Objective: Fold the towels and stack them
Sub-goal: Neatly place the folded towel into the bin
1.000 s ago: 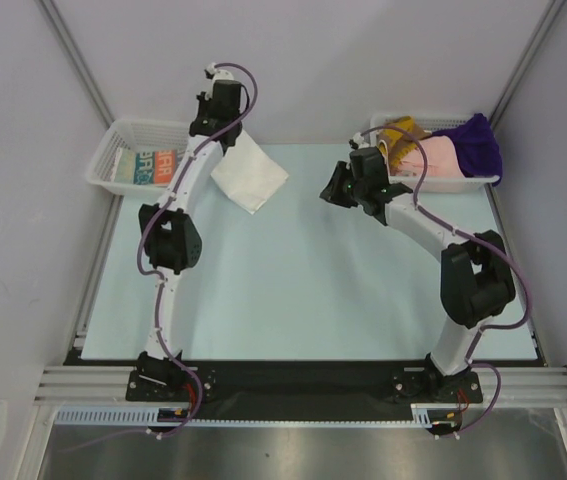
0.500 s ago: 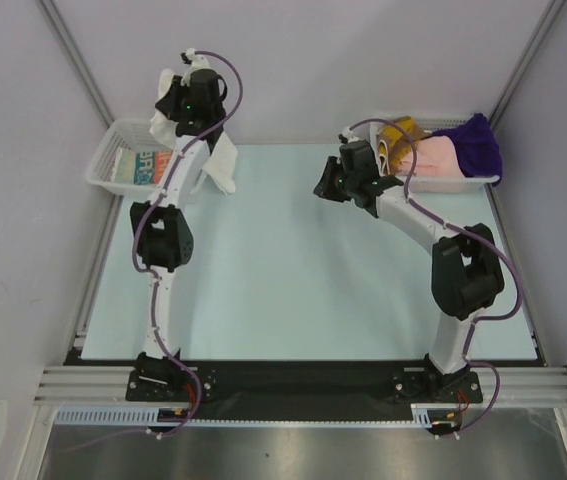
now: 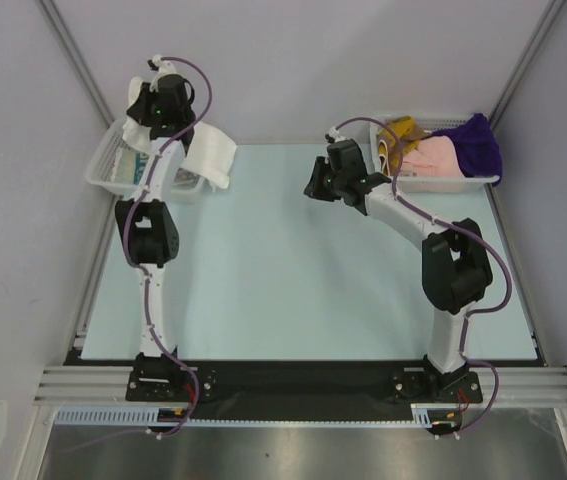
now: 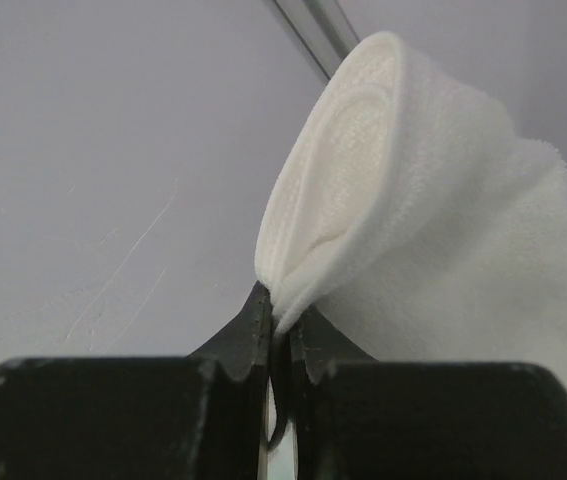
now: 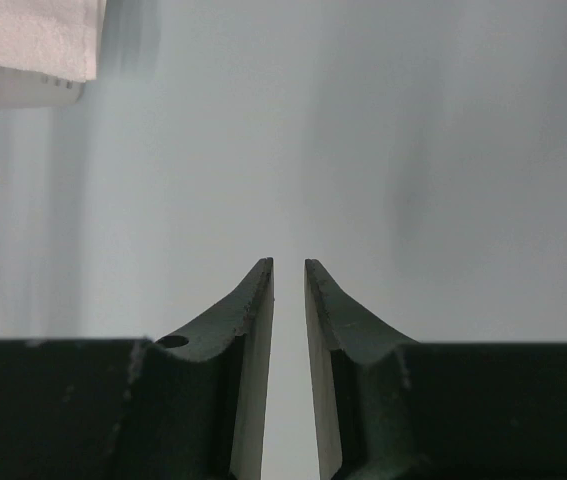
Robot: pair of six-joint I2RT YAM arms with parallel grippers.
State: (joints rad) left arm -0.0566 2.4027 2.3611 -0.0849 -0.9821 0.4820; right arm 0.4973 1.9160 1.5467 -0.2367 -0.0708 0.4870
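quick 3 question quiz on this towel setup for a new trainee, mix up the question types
1. True or false: the right gripper holds a towel.
2. What does the left gripper pinch? A) white towel B) green towel C) black towel
3. Fill in: the purple towel lies in the far-____ basket.
Key: 1 false; 2 A; 3 right

White towel (image 4: 443,230): fuzzy terry cloth. Left basket (image 3: 104,160): probably plastic mesh. Table (image 3: 293,270): smooth, matt.
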